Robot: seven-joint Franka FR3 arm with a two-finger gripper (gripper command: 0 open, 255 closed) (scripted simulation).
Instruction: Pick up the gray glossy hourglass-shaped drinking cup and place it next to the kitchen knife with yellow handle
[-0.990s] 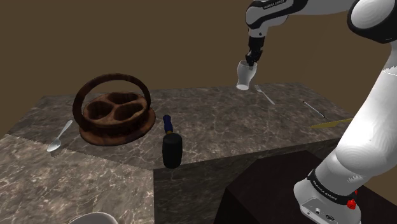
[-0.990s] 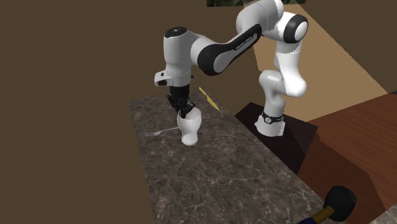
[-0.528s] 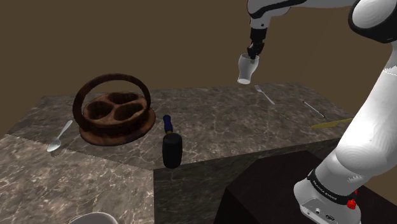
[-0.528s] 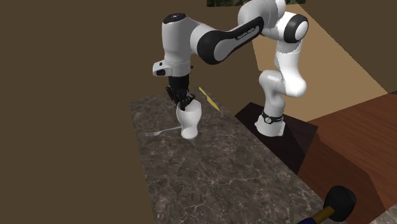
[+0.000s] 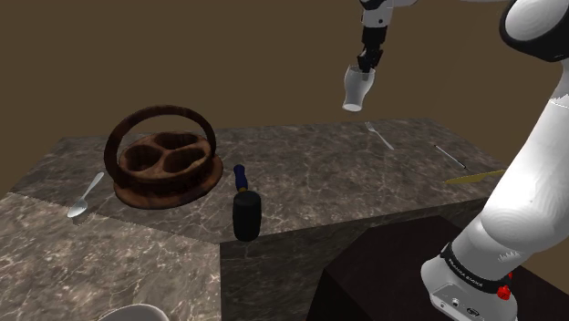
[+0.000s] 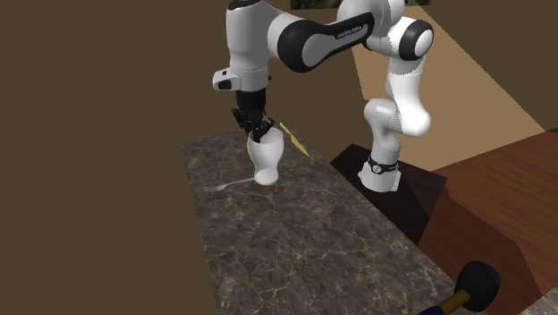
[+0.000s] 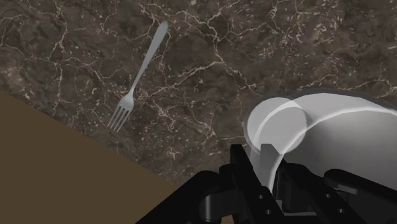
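Note:
A pale grey-white hourglass-shaped cup [image 5: 355, 89] hangs in the air above the far end of the marble counter [image 5: 310, 182]. My black gripper [image 5: 366, 65] is shut on its rim from above. The second exterior view has the cup [image 6: 266, 158] lifted off the counter under the gripper [image 6: 257, 132]. Through the wrist camera, the fingers [image 7: 245, 170] clasp the cup's wall [image 7: 324, 137], one inside and one outside. The knife with the yellow handle [image 5: 475, 176] lies at the counter's edge on the shoulder view's right, and its yellow handle [image 6: 294, 140] is well to the right of the cup.
A fork [image 5: 380, 137] lies on the counter below the cup, as the wrist view's fork [image 7: 139, 75] confirms. Another thin utensil [image 5: 450, 157] lies near the knife. A brown basket [image 5: 126, 137], a spoon [image 5: 87, 194] and a black-headed mallet [image 5: 245, 208] sit toward the shoulder view's left.
The gripper has risen with the cup in it, from just above the counter to well clear of it. Nothing else has moved.

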